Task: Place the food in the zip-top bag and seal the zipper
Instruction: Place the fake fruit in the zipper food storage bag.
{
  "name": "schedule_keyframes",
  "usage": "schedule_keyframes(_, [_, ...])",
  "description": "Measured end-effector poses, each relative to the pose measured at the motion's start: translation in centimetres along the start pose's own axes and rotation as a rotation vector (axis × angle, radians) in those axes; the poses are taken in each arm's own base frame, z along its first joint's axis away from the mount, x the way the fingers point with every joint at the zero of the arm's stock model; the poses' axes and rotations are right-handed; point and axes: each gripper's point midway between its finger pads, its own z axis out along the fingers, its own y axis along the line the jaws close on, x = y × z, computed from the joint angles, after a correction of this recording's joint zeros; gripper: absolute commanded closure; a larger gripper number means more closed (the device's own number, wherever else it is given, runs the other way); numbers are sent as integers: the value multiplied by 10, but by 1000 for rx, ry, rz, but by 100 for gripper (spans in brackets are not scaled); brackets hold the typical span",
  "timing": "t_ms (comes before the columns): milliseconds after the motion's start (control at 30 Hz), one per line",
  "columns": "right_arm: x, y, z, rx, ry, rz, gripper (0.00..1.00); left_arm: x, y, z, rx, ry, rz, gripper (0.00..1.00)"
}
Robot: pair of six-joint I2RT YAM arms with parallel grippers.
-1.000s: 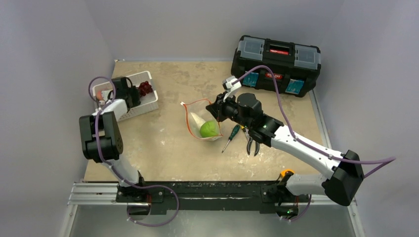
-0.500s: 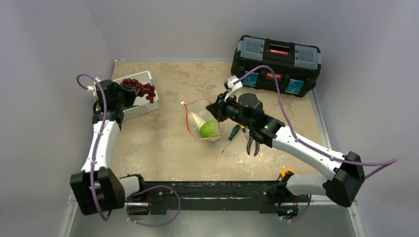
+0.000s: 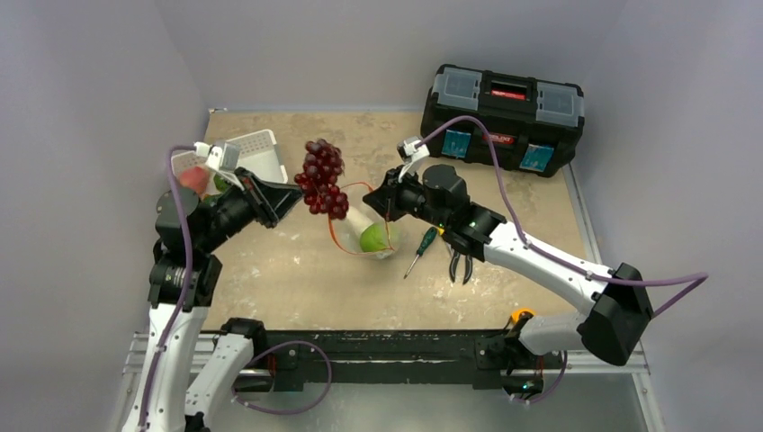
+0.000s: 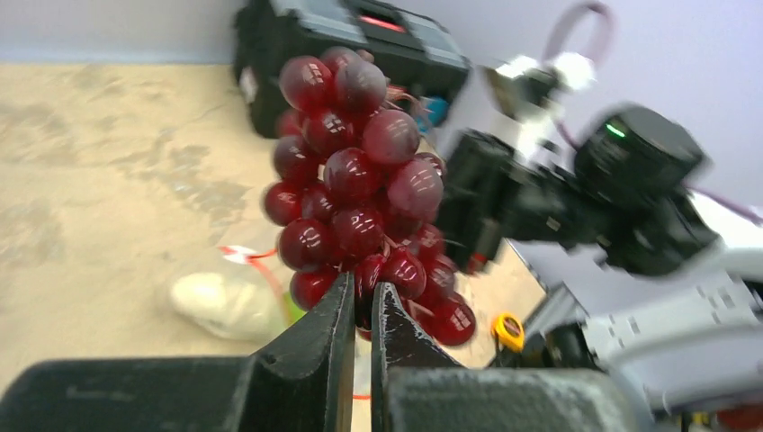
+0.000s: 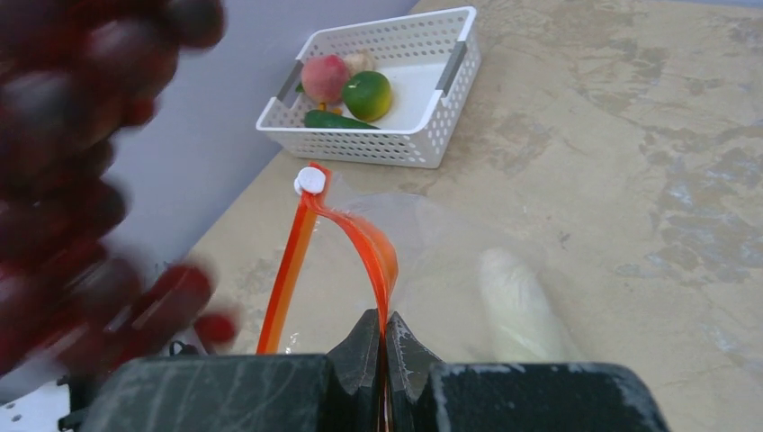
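Observation:
A dark red grape bunch (image 3: 322,178) hangs in the air just left of the zip-top bag (image 3: 364,225). My left gripper (image 3: 294,193) is shut on its lower grapes, and in the left wrist view the bunch (image 4: 360,171) fills the space above the gripper (image 4: 361,301). My right gripper (image 3: 389,194) is shut on the orange-red zipper (image 5: 371,247) and holds one side of the bag's mouth raised. Inside the clear bag (image 5: 450,261) lie a pale cabbage (image 5: 517,301) and a green round fruit (image 3: 375,238).
The white basket (image 5: 396,148) at the back left holds a peach (image 5: 324,77), a green fruit (image 5: 367,94) and a cucumber (image 5: 333,120). A black toolbox (image 3: 502,106) stands at the back right. A screwdriver (image 3: 420,247) and pliers (image 3: 459,264) lie right of the bag.
My left arm has lifted the grape bunch out of the basket and swung it right, up to the bag's mouth. The right gripper has kept its hold on the zipper, shifting slightly.

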Motion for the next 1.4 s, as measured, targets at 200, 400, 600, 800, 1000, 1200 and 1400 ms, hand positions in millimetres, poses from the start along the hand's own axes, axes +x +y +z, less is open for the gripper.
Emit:
schedule_keyframes(200, [6, 14, 13, -71, 41, 65, 100, 10, -57, -23, 247, 21, 164, 100])
schedule_keyframes(400, [1, 33, 13, -139, 76, 113, 100, 19, -64, -14, 331, 55, 206, 100])
schedule_keyframes(600, [-19, 55, 6, -242, 69, 143, 100, 18, -63, 9, 403, -2, 198, 100])
schedule_keyframes(800, [-26, 58, 0, -322, 90, 219, 100, 21, -49, 26, 377, -21, 258, 100])
schedule_keyframes(1000, [-20, 50, -1, -369, 147, 251, 100, 26, -27, 24, 285, -62, 418, 100])
schedule_keyframes(1200, [2, 49, 4, -400, 238, 273, 100, 48, 4, 23, 196, -64, 537, 100])
schedule_keyframes(1400, [7, 51, 3, -438, 273, 296, 100, 55, 16, 27, 165, -66, 632, 100])
